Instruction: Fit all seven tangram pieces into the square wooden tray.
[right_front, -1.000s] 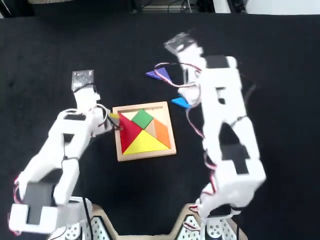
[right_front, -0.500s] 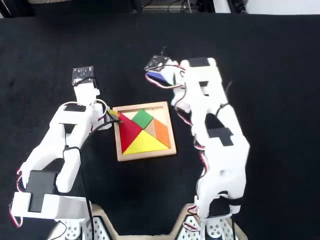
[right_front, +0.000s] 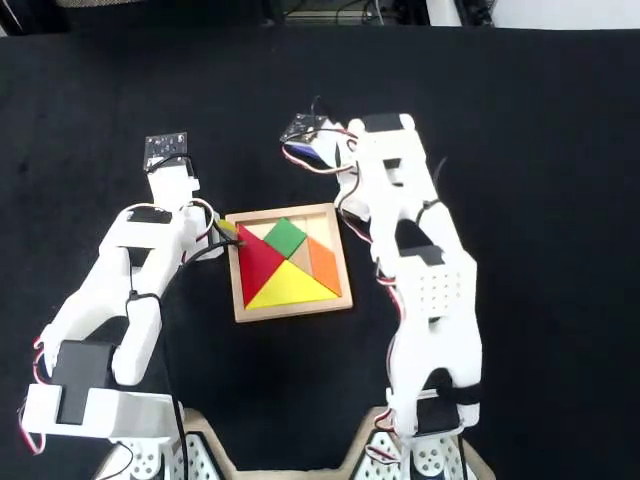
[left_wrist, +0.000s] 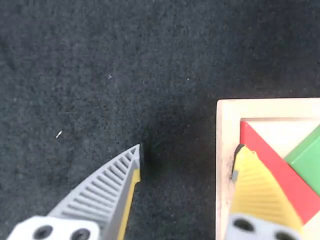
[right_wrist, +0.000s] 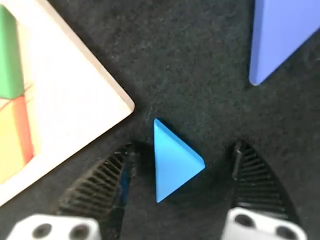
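Though it grips nothing, right end effector (right_wrist: 184, 147): wide open astride blue triangle (right_wrist: 172, 161).
left end effector (left_wrist: 188, 148): open, empty, straddling tray (left_wrist: 227, 150) rim.
bench (right_front: 520, 150): black.

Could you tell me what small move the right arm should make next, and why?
Probably close the right claw on the light blue triangle. The triangle lies flat on the black cloth between the claw's open jaws, just outside the corner of the wooden tray. It looks lined up for a grasp and is not yet in the tray.
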